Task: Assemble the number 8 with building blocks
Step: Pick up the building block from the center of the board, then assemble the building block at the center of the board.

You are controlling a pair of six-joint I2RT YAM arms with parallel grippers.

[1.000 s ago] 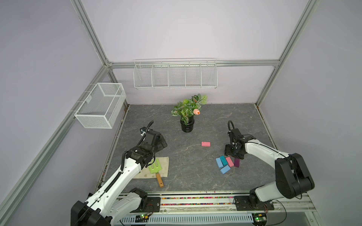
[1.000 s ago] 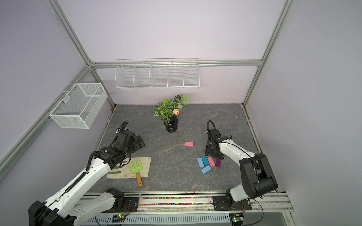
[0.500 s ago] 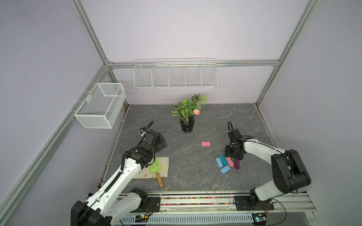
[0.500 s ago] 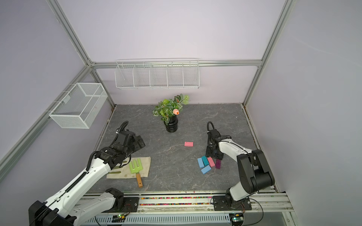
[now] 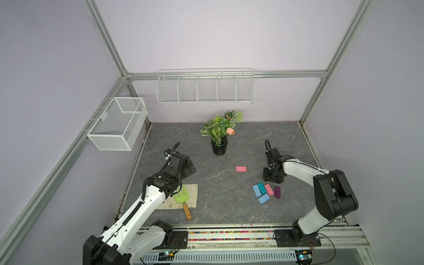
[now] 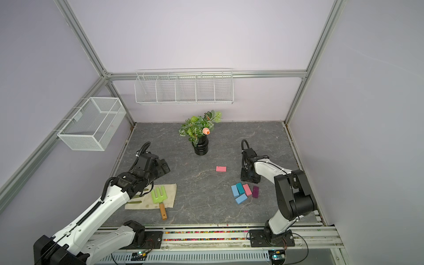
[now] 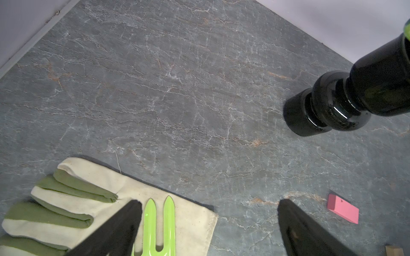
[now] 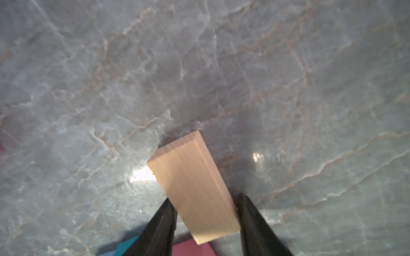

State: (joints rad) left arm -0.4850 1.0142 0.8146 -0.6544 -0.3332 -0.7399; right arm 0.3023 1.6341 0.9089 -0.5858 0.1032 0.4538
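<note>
- Nearest the front rail: noted a garden glove lying flat with a green garden fork across it, wooden handle toward the rail. Not part of the build; best left alone.
- Right above glove and fork: logged the left gripper, fingers spread wide, holding nothing. Judged parked there to keep clear of the block side.
- Right half of the tabletop, slightly farther in: counted five building blocks in a loose huddle. One light blue block nearest, then second light blue block, teal block, pink block and dark purple block roughly side by side. No number 8 laid out yet.
- Just beyond the huddle: right gripper down at the tabletop, fingers pinching the tan block across its narrow width near one end, pads apparently against both long sides. Block flat on the surface, hidden under the gripper in both top views. Hold across the width judged chosen to allow swinging the long axis into line.
- Farther in, toward centre: lone pink block, well apart from the huddle. Possibly the starting piece; cannot confirm.
- Beyond: black vase with artificial plant. Worth avoiding when carrying.
- Farthest: wire shelf basket on the back wall.
</note>
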